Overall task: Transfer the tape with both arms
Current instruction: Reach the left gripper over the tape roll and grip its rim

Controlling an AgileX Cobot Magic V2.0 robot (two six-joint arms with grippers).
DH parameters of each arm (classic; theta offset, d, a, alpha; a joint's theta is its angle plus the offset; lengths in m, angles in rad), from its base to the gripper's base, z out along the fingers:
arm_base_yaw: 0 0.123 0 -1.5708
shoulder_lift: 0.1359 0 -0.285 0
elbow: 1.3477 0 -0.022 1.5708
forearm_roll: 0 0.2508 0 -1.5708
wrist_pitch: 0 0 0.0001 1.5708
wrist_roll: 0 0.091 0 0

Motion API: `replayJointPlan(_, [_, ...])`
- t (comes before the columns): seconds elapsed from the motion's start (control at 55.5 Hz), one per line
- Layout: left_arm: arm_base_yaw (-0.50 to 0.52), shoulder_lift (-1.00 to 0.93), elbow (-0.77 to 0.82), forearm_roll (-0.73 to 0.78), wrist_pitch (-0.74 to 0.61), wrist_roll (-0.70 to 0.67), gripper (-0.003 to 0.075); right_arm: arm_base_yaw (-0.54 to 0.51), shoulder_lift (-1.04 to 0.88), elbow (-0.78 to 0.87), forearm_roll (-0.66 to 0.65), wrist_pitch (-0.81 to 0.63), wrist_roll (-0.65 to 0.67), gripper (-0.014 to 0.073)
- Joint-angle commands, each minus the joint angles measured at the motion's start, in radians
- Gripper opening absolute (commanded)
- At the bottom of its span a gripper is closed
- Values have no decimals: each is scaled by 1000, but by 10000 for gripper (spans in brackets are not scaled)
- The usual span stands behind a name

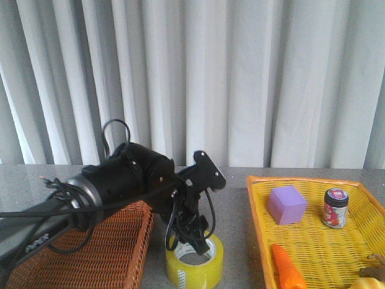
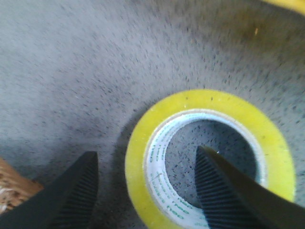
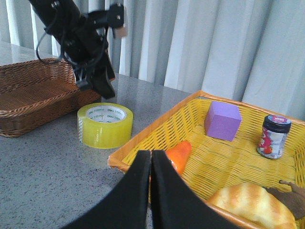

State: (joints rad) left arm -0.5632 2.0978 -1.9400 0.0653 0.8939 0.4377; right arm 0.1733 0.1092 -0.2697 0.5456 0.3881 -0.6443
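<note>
The yellow tape roll (image 1: 195,262) lies flat on the grey table between the two baskets; it also shows in the left wrist view (image 2: 209,157) and the right wrist view (image 3: 105,124). My left arm (image 1: 129,174) reaches down over it. My left gripper (image 2: 145,167) is open and straddles the roll's left wall: one finger (image 2: 71,191) is outside the roll, the other (image 2: 224,191) is over the white core's hole. My right gripper (image 3: 151,157) is shut and empty, above the yellow basket's near corner, away from the tape.
A brown wicker basket (image 1: 90,253) stands left of the tape. A yellow basket (image 1: 313,241) on the right holds a purple cube (image 1: 287,205), a small jar (image 1: 335,208), a carrot (image 1: 287,270) and a bread-like item (image 3: 250,202). White curtains hang behind.
</note>
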Motion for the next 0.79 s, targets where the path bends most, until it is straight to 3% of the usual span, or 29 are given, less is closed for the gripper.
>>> replayJointPlan(0.0, [-6,-35,-32,38,-45,0,440,-8,11,-25,13,-61,0,-7])
replayJointPlan(0.324, [1,8,-45,94,-94,-26,430,-8,11,-25,13,-61,0,-7])
replayJointPlan(0.775, [65,57,-44,-3,-66,-35,390,-8,11,-25,13,-62,0,-7])
